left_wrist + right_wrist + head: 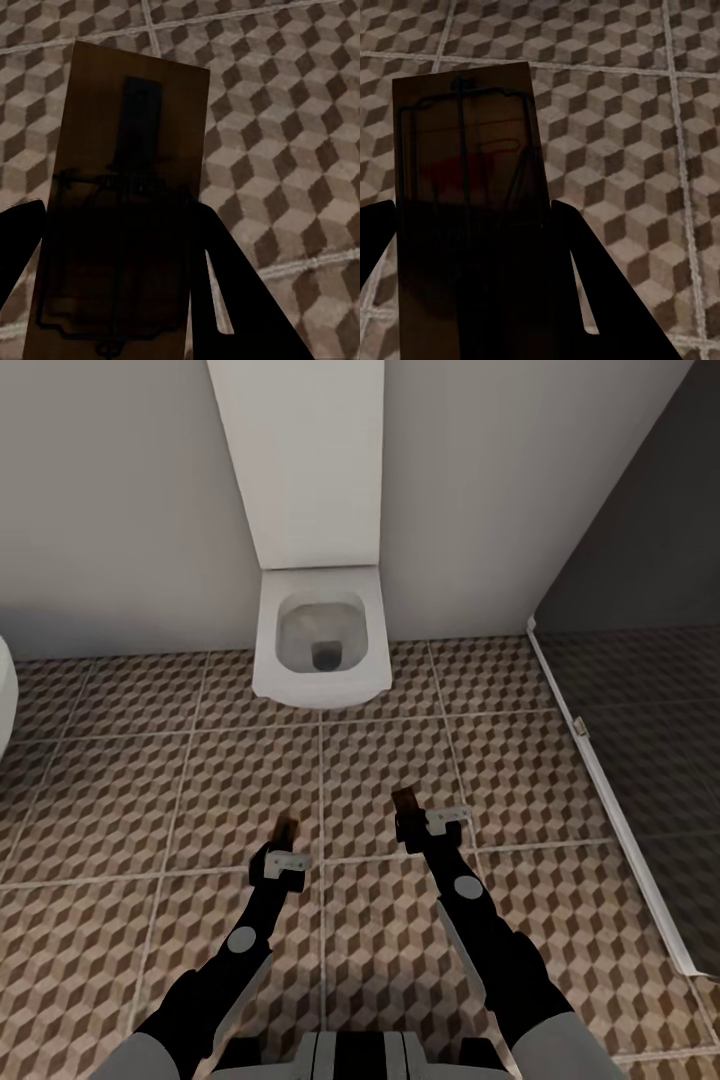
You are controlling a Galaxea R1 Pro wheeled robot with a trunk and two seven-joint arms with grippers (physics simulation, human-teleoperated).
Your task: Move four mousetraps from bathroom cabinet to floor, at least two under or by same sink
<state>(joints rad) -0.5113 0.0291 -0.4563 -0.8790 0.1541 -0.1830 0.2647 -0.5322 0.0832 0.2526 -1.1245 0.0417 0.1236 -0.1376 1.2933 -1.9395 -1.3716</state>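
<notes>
Mousetraps, light and stiff, are riding clamped edgewise, one [124,217] in the left gripper [283,840], one [465,202] in the right gripper [408,810], over the bathroom floor [130,800].

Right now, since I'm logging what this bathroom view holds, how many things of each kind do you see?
Brown wooden mousetraps: 2, one in the left gripper (left trap), one in the right gripper (right trap)
White toilets: 1
Dark glass shower enclosures: 1
Total: 4
</notes>
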